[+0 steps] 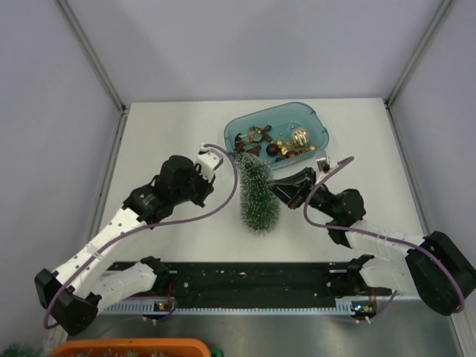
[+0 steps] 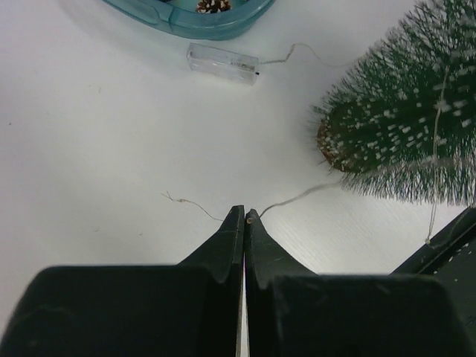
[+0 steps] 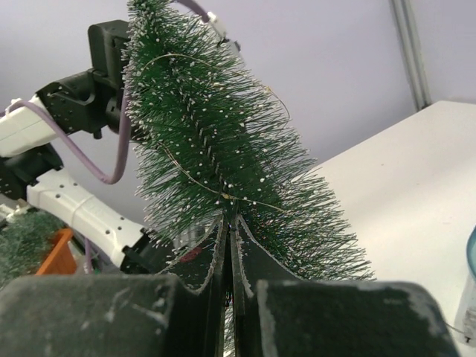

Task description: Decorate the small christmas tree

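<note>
Closest in, the left end effector (image 2: 245,217) has its black fingers pressed together on a thin pale wire (image 2: 294,197), pinching it high above the white bench (image 2: 111,149). One short loose end curls off to the left, and the longer run leads right to the small christmas tree (image 2: 401,126), a dark green bristle cone with frosted tips. I judge the pinch is there to hold the wire taut for winding. The tree is held tilted in the air over the middle of the bench, just in front of the translucent blue oval tray (image 2: 216,22), with its round brown base turned toward the left arm. Strands of the wire loop over its bristles. The right end effector (image 3: 230,223) is pressed together too, its tips buried in the bristles where a strand crosses, holding the tree up. Whether it grips the wire too I cannot tell. A clear plastic battery case (image 2: 223,61) lies beside the tray, at the wire's far end.
</note>
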